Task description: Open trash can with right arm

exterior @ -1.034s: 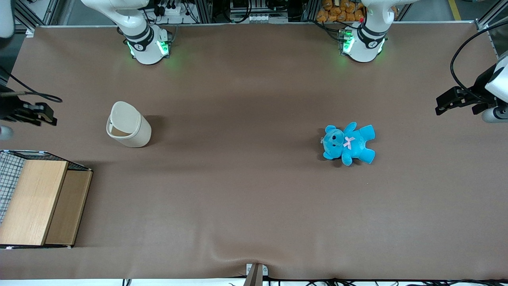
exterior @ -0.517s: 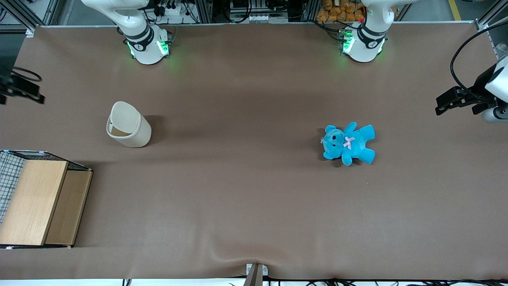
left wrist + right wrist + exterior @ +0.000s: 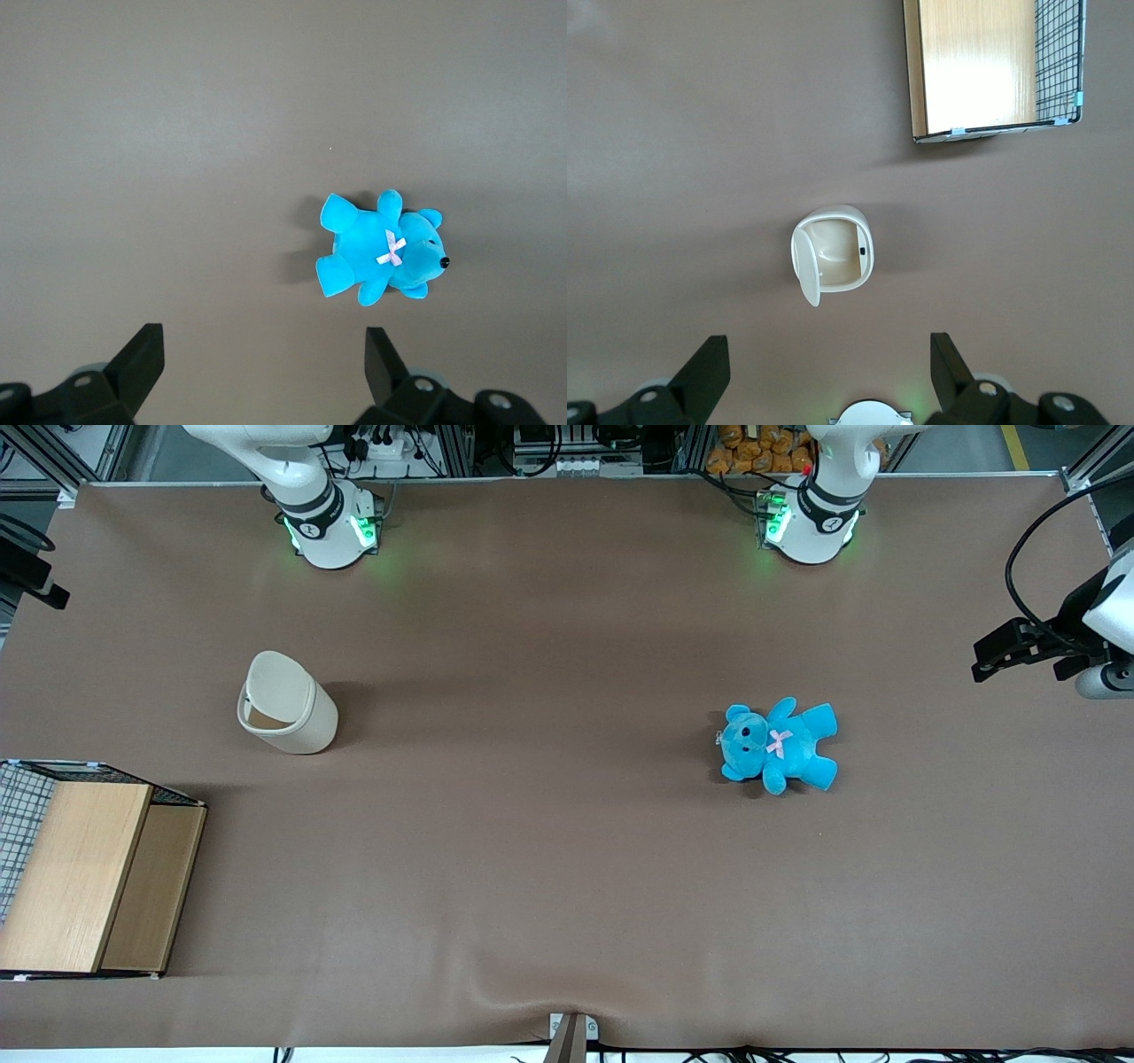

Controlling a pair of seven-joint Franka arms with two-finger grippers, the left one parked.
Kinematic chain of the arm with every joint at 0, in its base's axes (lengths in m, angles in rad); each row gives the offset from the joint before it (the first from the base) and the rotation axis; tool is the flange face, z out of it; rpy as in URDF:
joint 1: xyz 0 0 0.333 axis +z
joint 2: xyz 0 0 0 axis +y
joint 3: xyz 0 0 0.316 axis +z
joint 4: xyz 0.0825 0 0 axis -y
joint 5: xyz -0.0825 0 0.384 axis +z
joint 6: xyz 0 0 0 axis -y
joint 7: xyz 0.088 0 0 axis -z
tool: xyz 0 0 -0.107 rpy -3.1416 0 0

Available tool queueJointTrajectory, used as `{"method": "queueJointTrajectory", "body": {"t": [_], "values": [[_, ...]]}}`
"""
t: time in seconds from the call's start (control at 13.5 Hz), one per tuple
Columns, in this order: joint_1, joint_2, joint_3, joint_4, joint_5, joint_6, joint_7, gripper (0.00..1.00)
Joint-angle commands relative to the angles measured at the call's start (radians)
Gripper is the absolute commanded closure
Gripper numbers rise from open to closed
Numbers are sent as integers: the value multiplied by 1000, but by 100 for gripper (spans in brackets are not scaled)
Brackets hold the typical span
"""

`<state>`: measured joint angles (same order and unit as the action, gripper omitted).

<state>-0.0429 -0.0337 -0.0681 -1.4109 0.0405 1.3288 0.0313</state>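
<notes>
With its lid (image 3: 803, 266) up, the trash can (image 3: 833, 251) stands open, well below the spread, empty jaws of the gripper (image 3: 829, 376); opening looks done, leaving only retreat.

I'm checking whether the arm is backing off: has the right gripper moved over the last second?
Yes. In the front view the gripper has moved farther from the camera, away from the wire crate, leaving the trash can with its lid open.
</notes>
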Motion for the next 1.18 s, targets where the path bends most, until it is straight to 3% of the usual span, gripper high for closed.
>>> {"method": "queueJointTrajectory", "body": {"t": [0.0, 1.11], "values": [[-8, -15, 10, -25, 18, 13, 12, 0], [-3, -15, 13, -25, 4, 12, 7, 0]]}}
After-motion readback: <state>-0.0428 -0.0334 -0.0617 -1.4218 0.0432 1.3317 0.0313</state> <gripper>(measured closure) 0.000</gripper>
